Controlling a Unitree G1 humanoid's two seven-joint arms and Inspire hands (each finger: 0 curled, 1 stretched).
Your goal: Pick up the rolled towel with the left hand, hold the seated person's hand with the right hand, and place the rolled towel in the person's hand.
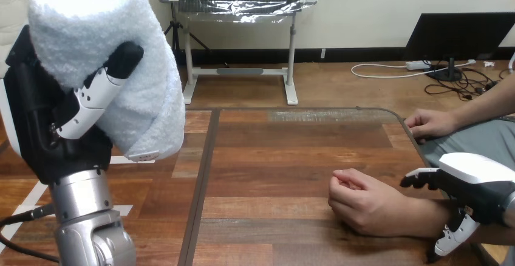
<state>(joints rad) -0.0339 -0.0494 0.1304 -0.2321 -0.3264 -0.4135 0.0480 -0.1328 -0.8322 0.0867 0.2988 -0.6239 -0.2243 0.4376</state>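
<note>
White rolled towel (79, 29) in left hand (42, 114); right hand (480, 184) perhaps around person's wrist (432, 216).

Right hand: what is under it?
The person's wrist runs under the right hand; the person's nearer hand rests on the table. The contact beneath is covered, so any grip is hidden.

Towel: the fluffy pale-blue rolled towel (146, 90) is showing one even shade.
Table: the reddish-brown wooden plank table (285, 156) is showing streaky grain.
</note>
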